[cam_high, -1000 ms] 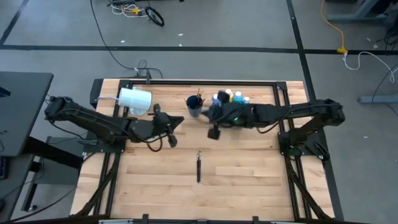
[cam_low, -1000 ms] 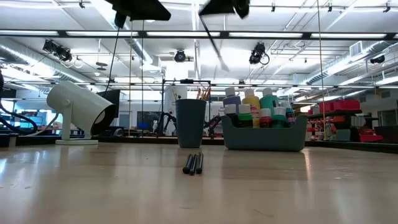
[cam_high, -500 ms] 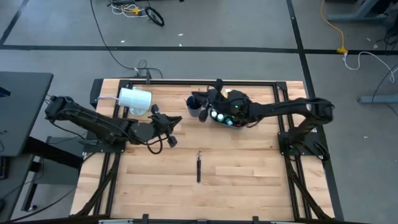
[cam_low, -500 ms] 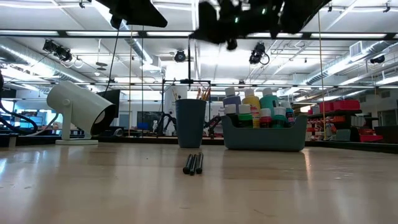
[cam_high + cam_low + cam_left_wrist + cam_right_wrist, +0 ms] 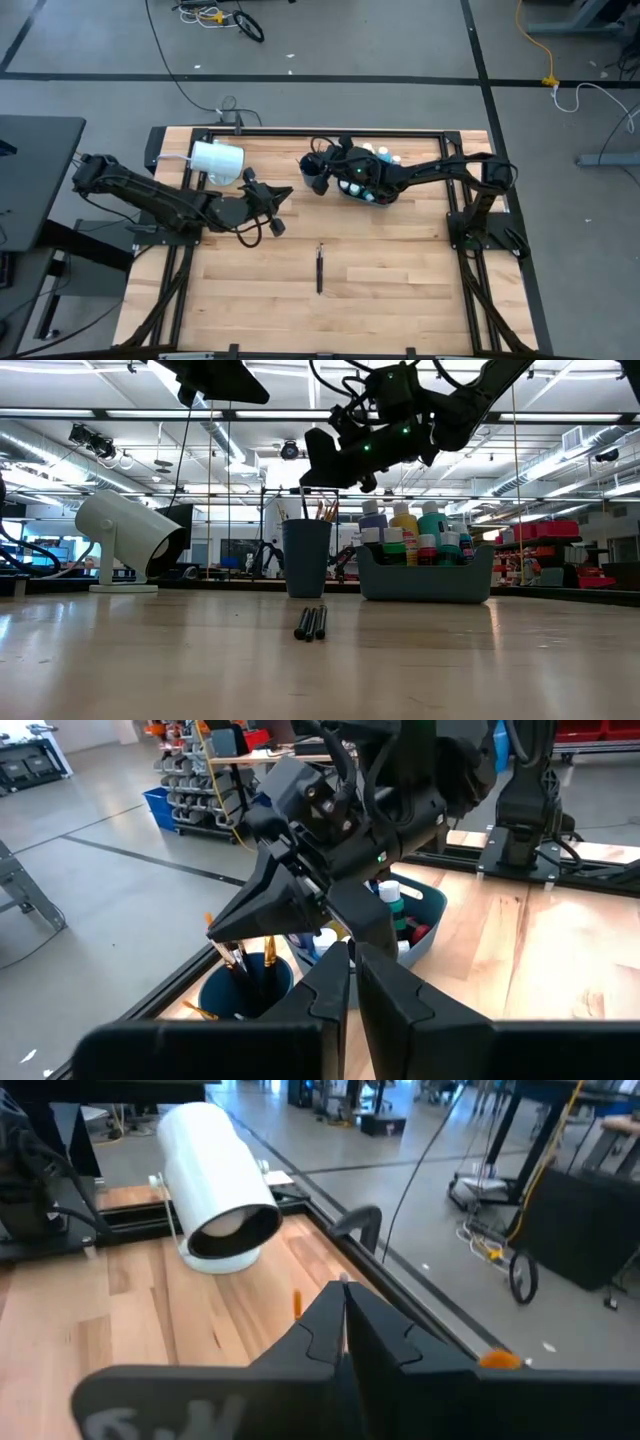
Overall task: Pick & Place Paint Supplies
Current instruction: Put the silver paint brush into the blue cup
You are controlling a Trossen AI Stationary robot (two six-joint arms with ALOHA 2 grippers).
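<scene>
A dark blue cup (image 5: 312, 172) (image 5: 306, 557) with brushes stands left of a blue bin (image 5: 372, 188) (image 5: 425, 580) full of white-capped paint bottles. My right gripper (image 5: 319, 160) (image 5: 306, 482) hovers just above the cup's rim, starting to open around a thin dark paintbrush. Two or three dark brushes (image 5: 319, 268) (image 5: 310, 623) lie flat on the table's middle. My left gripper (image 5: 288, 193) (image 5: 352, 970) stays shut and empty above the table, left of the cup, pointing at it. My right gripper has the paintbrush's upper end (image 5: 343, 1283) between its two fingertips. The fingers reach in from the table's right, slanting slightly down. The brush's thin shaft (image 5: 303, 506) runs down from the fingers into the cup; its lower end is hidden inside.
A large white cylinder on a stand (image 5: 218, 160) (image 5: 125, 540) (image 5: 215, 1180) sits at the far left. The table's black frame rail (image 5: 300, 131) runs along the far edge. Bare wood lies around the loose brushes toward the near edge.
My right gripper has swung from in front of the bin toward the table's far edge and left, and has come down over the cup, tipping to nearly level. The brush it carried now reaches into the cup.
</scene>
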